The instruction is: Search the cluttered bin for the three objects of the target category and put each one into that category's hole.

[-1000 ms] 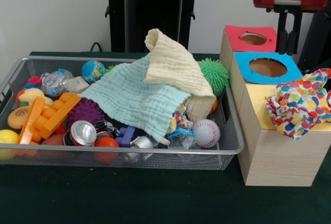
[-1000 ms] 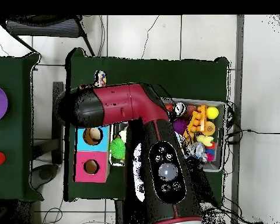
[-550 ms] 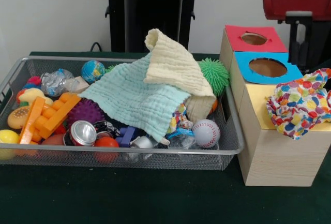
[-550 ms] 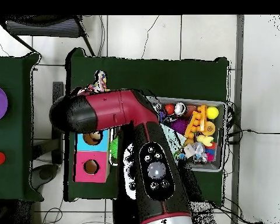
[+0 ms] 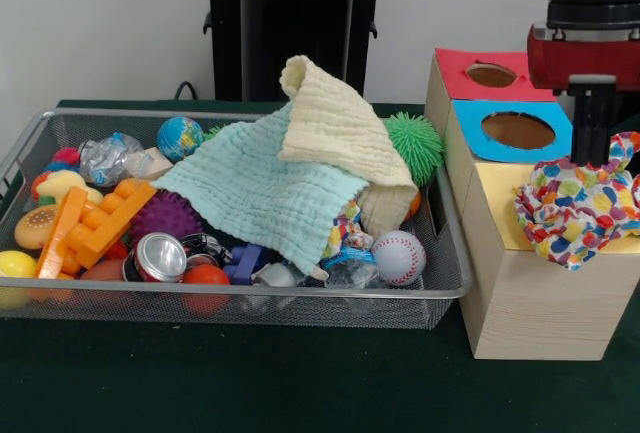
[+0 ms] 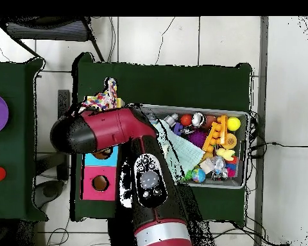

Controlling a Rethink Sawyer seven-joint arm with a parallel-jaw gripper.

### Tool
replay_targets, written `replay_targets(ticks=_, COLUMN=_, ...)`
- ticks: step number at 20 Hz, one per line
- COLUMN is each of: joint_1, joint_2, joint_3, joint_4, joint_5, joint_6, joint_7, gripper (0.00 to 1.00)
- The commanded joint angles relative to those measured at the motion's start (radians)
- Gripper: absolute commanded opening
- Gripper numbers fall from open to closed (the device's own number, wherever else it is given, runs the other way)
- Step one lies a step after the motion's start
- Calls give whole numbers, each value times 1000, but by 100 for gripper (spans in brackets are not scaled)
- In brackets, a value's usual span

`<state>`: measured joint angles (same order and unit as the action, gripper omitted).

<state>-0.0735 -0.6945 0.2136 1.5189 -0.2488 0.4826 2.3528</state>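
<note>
Soft waffle-weave cloths, one mint (image 5: 262, 198) and one cream (image 5: 335, 123), drape over a wire-mesh bin (image 5: 445, 283) of hard plastic toys, a spiky green ball (image 5: 415, 145) and a stitched baseball (image 5: 398, 257). Crumpled polka-dot fabric (image 5: 578, 208) lies on the yellow top of the wooden box (image 5: 525, 303), beside the round blue-framed hole (image 5: 518, 130) and red-framed hole (image 5: 491, 74). Dark green felt (image 5: 300, 383) covers the table; the gripper (image 5: 593, 123) hangs just behind the fabric, and it is closed.

— Any room under the gripper (image 5: 598, 128)?
— Hardly; the spotted cloth (image 5: 578, 208) lies bunched just below it, covering the yellow hole.
— And beside it?
— The blue hole (image 5: 518, 130) is bare. Over in the bin (image 5: 250, 293), two cloths (image 5: 290, 168) blanket the middle.
</note>
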Motion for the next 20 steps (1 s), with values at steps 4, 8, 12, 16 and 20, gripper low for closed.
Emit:
replay_targets(ticks=4, joint_1=25, joint_2=79, joint_3=-107, joint_4=20, joint_5=-84, joint_6=-47, joint_7=68, gripper=0)
replay_targets(ticks=8, joint_1=15, joint_2=80, joint_3=-113, joint_4=4, joint_5=-75, joint_6=-37, joint_7=54, gripper=0)
replay_targets(ticks=12, joint_1=12, joint_2=67, joint_3=-116, joint_4=18, joint_5=-58, joint_6=-43, joint_7=61, gripper=0)
replay_targets(ticks=16, joint_1=-6, joint_2=94, joint_3=-91, joint_4=39, joint_5=-31, joint_6=-72, joint_7=69, gripper=0)
replay_targets(ticks=20, joint_1=-12, joint_2=104, joint_3=-69, joint_4=55, joint_5=-3, joint_6=-108, joint_7=94, gripper=0)
